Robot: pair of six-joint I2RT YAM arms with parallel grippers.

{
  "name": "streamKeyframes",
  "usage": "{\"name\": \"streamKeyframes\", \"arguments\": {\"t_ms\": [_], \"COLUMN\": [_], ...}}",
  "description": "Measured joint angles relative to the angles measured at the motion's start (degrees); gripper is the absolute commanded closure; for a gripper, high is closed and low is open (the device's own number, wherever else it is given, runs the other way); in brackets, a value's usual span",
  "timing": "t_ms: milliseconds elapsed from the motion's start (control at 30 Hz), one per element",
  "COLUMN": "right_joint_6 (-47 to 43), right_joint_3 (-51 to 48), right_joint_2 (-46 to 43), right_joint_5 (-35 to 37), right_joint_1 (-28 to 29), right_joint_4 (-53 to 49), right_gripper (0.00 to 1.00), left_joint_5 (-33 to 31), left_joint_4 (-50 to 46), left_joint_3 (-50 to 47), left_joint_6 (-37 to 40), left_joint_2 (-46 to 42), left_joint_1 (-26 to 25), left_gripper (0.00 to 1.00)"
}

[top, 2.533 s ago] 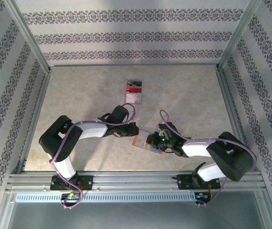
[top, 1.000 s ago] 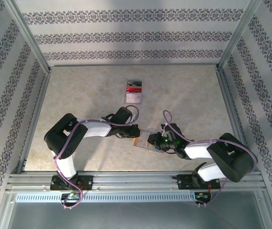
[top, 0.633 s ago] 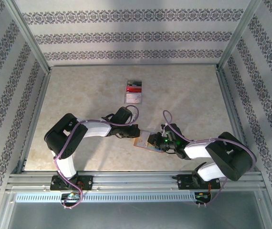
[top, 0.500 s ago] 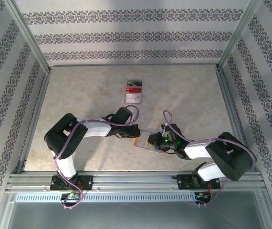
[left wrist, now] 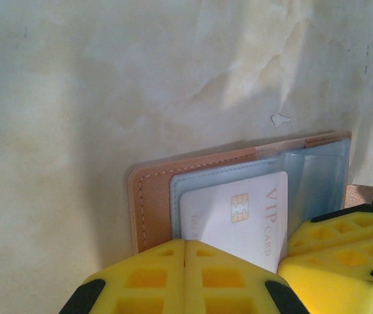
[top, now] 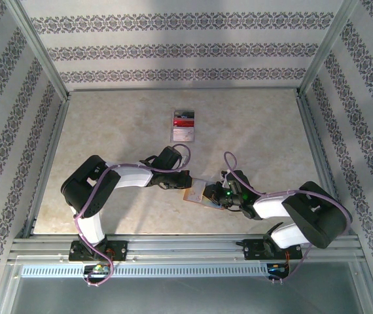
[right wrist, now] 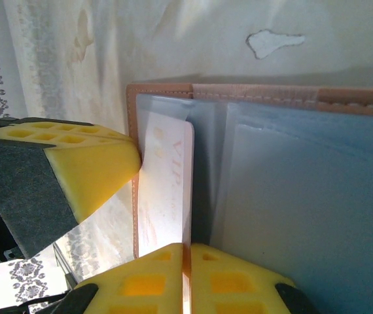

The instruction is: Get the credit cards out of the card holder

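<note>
The card holder lies open on the table between both arms, salmon outside, grey-blue pockets inside. A white credit card marked VIP sticks partly out of a pocket. My left gripper is shut, and its yellow fingers sit on the holder's near edge, over the card's end. My right gripper is shut on the long edge of that white card. In the top view the left gripper and right gripper meet over the holder.
A small stack of red, white and dark cards lies further back on the marble-pattern table. Metal frame rails and patterned walls bound the table on all sides.
The right gripper's jaws have stayed shut on the white card. Both arms and the holder have hardly moved.
</note>
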Motion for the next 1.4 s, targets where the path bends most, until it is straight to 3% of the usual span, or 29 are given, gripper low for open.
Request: {"name": "streamKeyframes", "arguments": {"t_ms": [333, 967, 1267, 1400], "right_joint_6": [0.0, 0.0, 0.0, 0.0], "right_joint_3": [-0.3, -0.9, -1.0, -1.0], "right_joint_2": [-0.1, -0.5, -0.4, -0.2], "right_joint_5": [0.0, 0.0, 0.0, 0.0], "right_joint_1": [0.0, 0.0, 0.0, 0.0], "right_joint_4": [0.4, 1.0, 1.2, 1.5], "right_gripper": [0.86, 0.87, 0.91, 0.98], "left_joint_5": [0.0, 0.0, 0.0, -0.2], "left_joint_4": [-0.8, -1.2, -1.2, -1.2], "left_joint_3": [0.5, 0.8, 0.8, 0.8], "left_joint_6": [0.1, 0.9, 0.9, 0.9], "left_joint_2": [0.3, 0.3, 0.3, 0.3], "left_joint_1": [0.0, 0.0, 0.0, 0.0], "left_gripper": [1.0, 1.0, 1.0, 1.0]}}
